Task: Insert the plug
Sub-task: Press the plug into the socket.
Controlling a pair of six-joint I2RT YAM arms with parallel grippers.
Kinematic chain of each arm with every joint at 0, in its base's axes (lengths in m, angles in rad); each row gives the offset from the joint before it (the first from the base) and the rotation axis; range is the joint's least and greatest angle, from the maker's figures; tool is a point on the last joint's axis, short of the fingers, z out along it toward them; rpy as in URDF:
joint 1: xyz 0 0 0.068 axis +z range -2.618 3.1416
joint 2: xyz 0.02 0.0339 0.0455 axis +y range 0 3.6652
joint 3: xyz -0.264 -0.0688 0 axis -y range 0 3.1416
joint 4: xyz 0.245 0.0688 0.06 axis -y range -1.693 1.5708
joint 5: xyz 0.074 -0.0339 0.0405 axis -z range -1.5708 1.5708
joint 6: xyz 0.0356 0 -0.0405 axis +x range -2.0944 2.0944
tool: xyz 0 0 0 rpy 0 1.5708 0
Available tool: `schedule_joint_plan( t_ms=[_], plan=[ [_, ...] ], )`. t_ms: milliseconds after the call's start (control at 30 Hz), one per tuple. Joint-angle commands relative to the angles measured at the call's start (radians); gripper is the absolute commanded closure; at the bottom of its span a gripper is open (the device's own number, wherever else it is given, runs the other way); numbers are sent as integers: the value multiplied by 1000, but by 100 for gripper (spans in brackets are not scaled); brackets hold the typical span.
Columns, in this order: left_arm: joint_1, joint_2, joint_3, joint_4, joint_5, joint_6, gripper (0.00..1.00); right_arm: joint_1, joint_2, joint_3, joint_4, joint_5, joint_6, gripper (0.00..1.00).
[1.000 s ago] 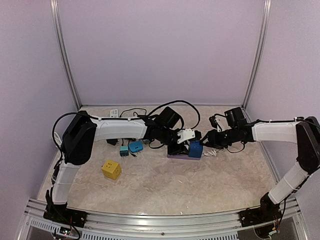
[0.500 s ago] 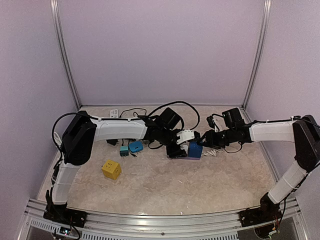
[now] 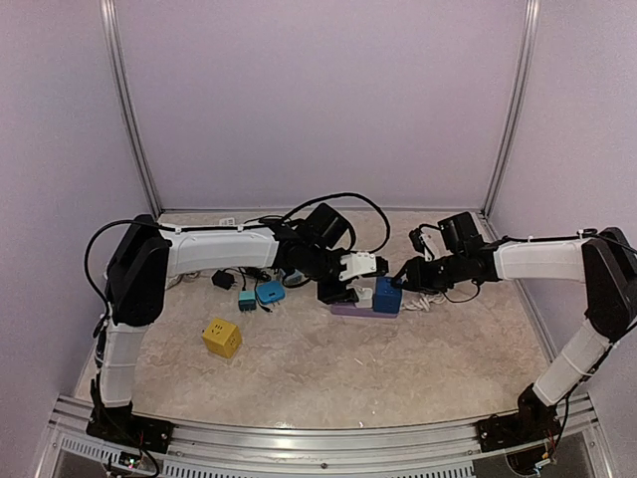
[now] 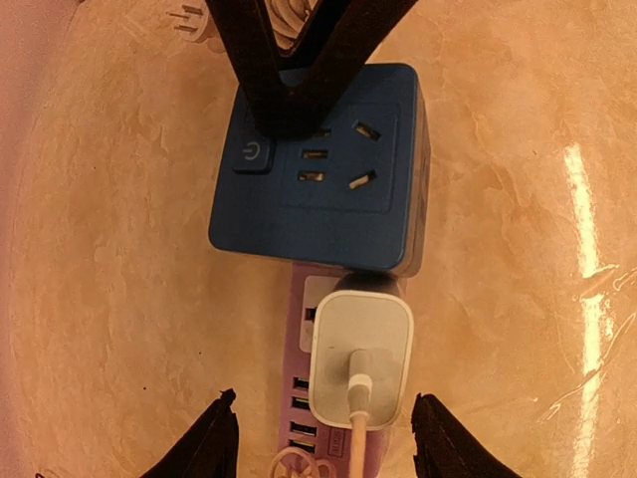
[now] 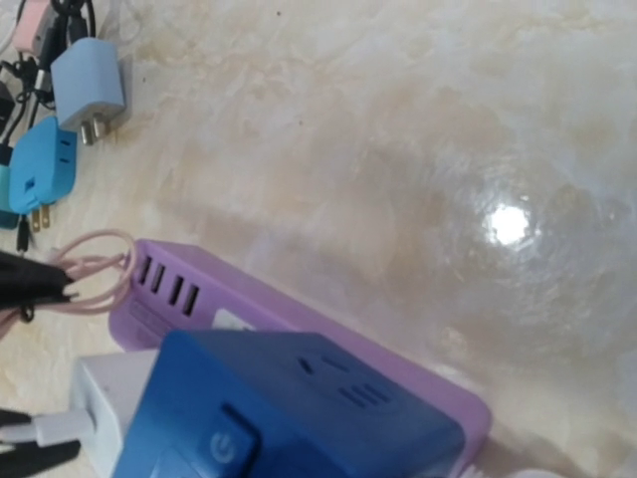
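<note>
Top view: both arms reach in to the middle of the table (image 3: 328,388) and meet just right of frame centre. The plug is the white charger (image 4: 360,349), lower centre of the left wrist view. It stands on the purple power strip (image 5: 264,299), body flat on the strip face, upper edge butted against the blue cube socket (image 4: 318,189), which sits on the same strip. It looks seated; the prongs are hidden. A white cable (image 4: 355,443) leaves the charger's top face and runs off the bottom edge. The left gripper (image 4: 328,436) is over the charger with its fingers (image 4: 221,446) spread wide, one on each side, a clear gap on both sides, gripping nothing. The right gripper (image 4: 291,105) enters from the top edge of that view as a black V, tips down on the cube's top face next to the power button (image 4: 254,154). The tips look close together, but I can't tell whether they're closed or pinching anything. Right wrist view: the strip runs diagonally, cube at lower centre, charger at lower left, pink cable loops (image 5: 95,269) at the strip's left end. In the upper left of that view, a light blue plug (image 5: 90,85) and a cyan plug (image 5: 45,169) lie loose on the table. Top view, lower left of centre: a yellow cube socket (image 3: 221,338), well apart from the strip.
</note>
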Motion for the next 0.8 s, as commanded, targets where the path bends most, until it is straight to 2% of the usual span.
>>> schedule_joint_plan(
  t_ms=[0,167,500,767],
  plan=[
    [16,-4,-21,-12,35,15,48,24,34,9,-54,43,-11,61],
    [7,12,-21,30,40,9,60,31,40,21,-61,56,-11,61],
    [-6,3,-38,35,89,28,58,43,41,23,-65,68,-10,61],
    [-8,27,-12,17,84,38,66,52,51,30,-58,68,-8,61]
  ],
)
